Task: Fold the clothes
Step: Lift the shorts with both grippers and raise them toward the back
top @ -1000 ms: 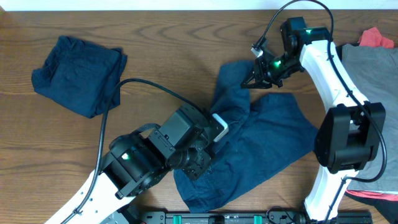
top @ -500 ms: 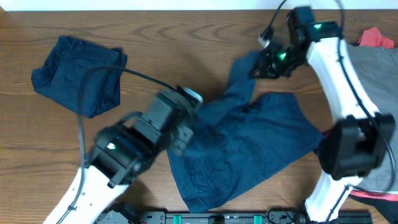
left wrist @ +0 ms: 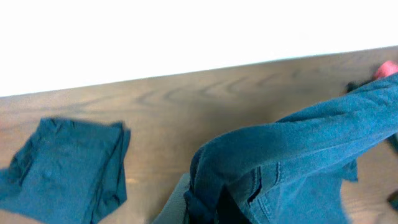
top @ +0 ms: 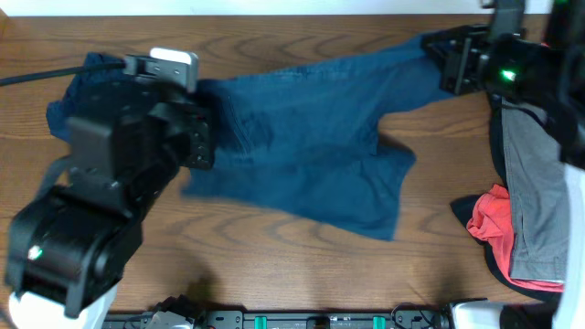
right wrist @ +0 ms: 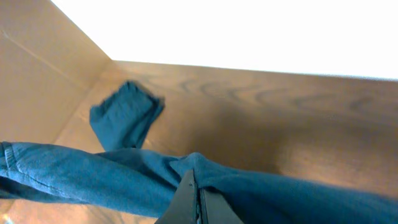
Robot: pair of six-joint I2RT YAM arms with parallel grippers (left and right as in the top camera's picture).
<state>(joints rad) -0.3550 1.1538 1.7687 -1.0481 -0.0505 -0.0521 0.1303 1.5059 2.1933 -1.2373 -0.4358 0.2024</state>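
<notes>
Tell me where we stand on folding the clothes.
Done: one navy piece lies folded on the table. In hand: left gripper and right gripper are shut on navy shorts, stretched between them. Left: folding these, plus the grey piece and red piece at right.

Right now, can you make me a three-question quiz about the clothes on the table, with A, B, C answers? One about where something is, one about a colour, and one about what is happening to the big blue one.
1. Where does the small folded navy piece lie?
A. on the left side of the table
B. on the floor
C. inside a box

2. What colour is the cloth bunched beside the grey piece?
A. yellow
B. red
C. green

3. What is happening to the big blue shorts?
A. folded in a stack
B. lying untouched
C. held stretched between the left gripper and the right gripper

Answers:
1 A, it lies at the left end, beside the left arm.
2 B, the red piece touches the grey one.
3 C, both grippers are shut on its ends.
</notes>
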